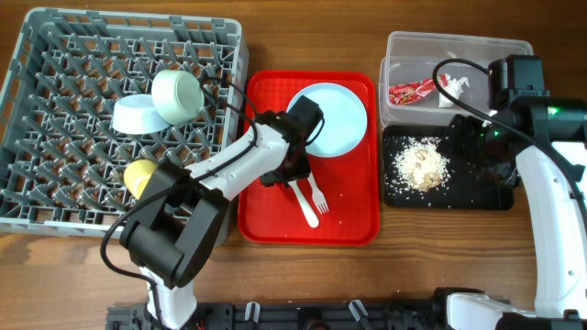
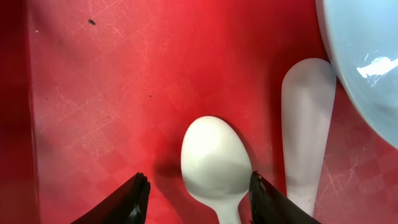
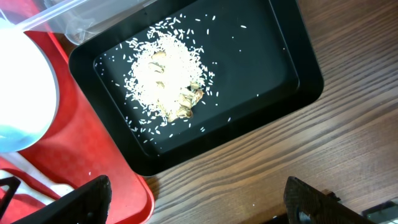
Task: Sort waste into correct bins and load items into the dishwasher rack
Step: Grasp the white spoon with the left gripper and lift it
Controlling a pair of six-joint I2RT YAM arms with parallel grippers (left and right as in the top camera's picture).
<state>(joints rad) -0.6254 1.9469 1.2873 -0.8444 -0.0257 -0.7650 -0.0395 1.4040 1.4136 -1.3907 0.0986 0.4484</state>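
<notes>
My left gripper [image 1: 292,168] [image 2: 199,190] is open low over the red serving tray, its fingers either side of the white spoon's bowl [image 2: 214,163]. The white fork [image 1: 318,198] lies beside it, its handle end [image 2: 308,124] next to the pale blue plate [image 1: 332,117] [image 2: 367,56]. My right gripper [image 1: 470,145] [image 3: 199,199] is open and empty above the black tray [image 1: 495,197] [image 3: 280,68], which holds beige food scraps [image 1: 420,167] [image 3: 165,84]. The clear tub [image 1: 459,50] holds the red wrapper [image 1: 410,92] and white napkin [image 1: 456,87].
The grey dishwasher rack [image 1: 55,137] at the left holds a mint bowl [image 1: 177,94], a pale blue bowl [image 1: 138,115] and a yellow one [image 1: 140,176]. The red serving tray [image 1: 275,225] [image 3: 106,162] lies between rack and bins. Bare wood shows at the front right [image 3: 298,155].
</notes>
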